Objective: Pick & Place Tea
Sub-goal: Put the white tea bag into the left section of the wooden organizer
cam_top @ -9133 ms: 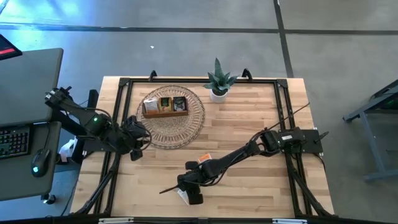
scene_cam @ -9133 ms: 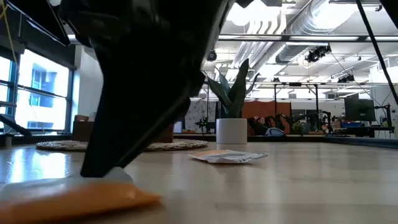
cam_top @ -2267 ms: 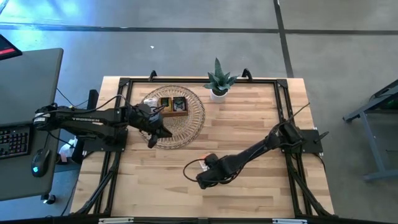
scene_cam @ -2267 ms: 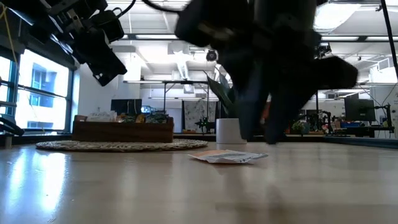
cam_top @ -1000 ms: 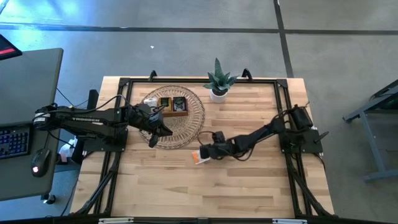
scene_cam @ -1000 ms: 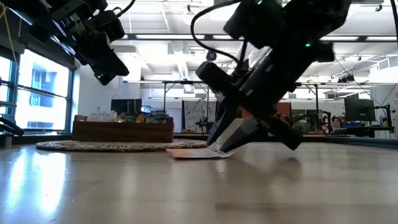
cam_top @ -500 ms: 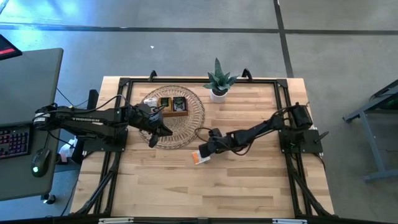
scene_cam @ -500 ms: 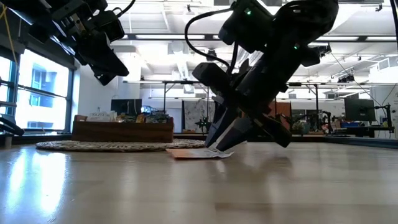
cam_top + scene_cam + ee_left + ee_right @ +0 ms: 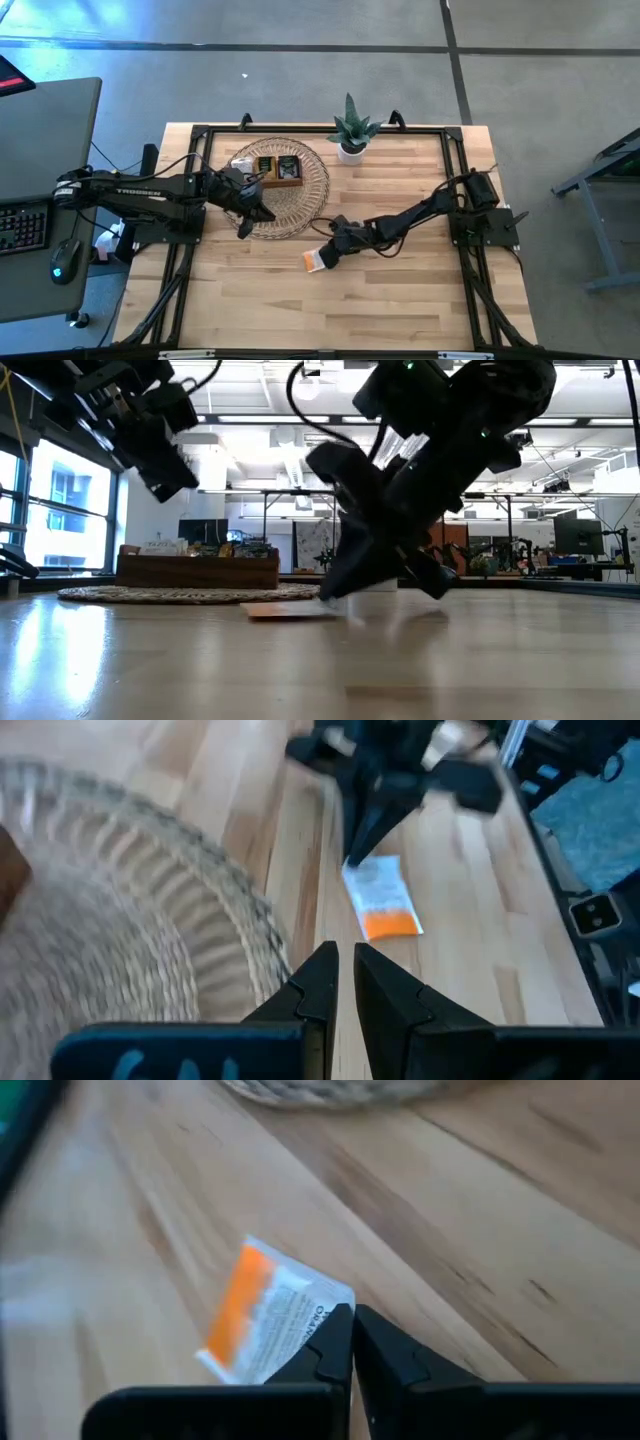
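Sachet point(image 9: 313, 260) slid since half a second ago. We judge it light, floppy; right gripper point(image 9: 350, 1342) fingers closed at its edge; left gripper point(image 9: 340, 982) nearly shut, empty.

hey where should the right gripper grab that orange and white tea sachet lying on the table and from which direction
The orange-and-white sachet lies flat on the bare table, so there is no side face to pinch. Probably best to take its white end, the one nearest the right gripper, which sits low there with fingers together. Come in low and slanted from that side, one finger sliding under the edge.
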{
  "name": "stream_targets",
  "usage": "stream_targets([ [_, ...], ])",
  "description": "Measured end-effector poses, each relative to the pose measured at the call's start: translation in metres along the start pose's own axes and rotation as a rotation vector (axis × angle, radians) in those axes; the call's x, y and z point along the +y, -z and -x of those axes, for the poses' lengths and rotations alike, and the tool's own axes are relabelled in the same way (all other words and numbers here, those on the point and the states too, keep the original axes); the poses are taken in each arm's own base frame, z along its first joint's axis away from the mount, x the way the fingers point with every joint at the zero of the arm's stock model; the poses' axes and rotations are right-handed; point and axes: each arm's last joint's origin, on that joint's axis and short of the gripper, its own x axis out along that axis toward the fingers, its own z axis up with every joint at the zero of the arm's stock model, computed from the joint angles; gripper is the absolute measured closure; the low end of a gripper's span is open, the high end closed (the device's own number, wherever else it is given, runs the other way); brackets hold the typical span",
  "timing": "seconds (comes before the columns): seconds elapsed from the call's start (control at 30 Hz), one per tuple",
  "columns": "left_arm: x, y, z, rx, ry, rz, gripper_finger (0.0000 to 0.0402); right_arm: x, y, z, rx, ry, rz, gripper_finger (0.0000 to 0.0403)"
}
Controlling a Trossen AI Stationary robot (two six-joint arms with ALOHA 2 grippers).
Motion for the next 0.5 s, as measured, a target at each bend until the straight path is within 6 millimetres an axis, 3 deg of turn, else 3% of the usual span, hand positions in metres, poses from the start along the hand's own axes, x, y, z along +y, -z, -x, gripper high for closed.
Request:
stream_targets([
  [0.33,0.004,0.015,0.000,0.146,-0.048,0.062,0.0366,0.020,-0.032,0.004,-0.288,-0.197,0.334,0.0400],
  [0.5,0.007,0.012,0.000,0.097,-0.161,0.147,0.0366,0.020,-0.045,0.006,-0.405,-0.148,0.619,0.0400],
])
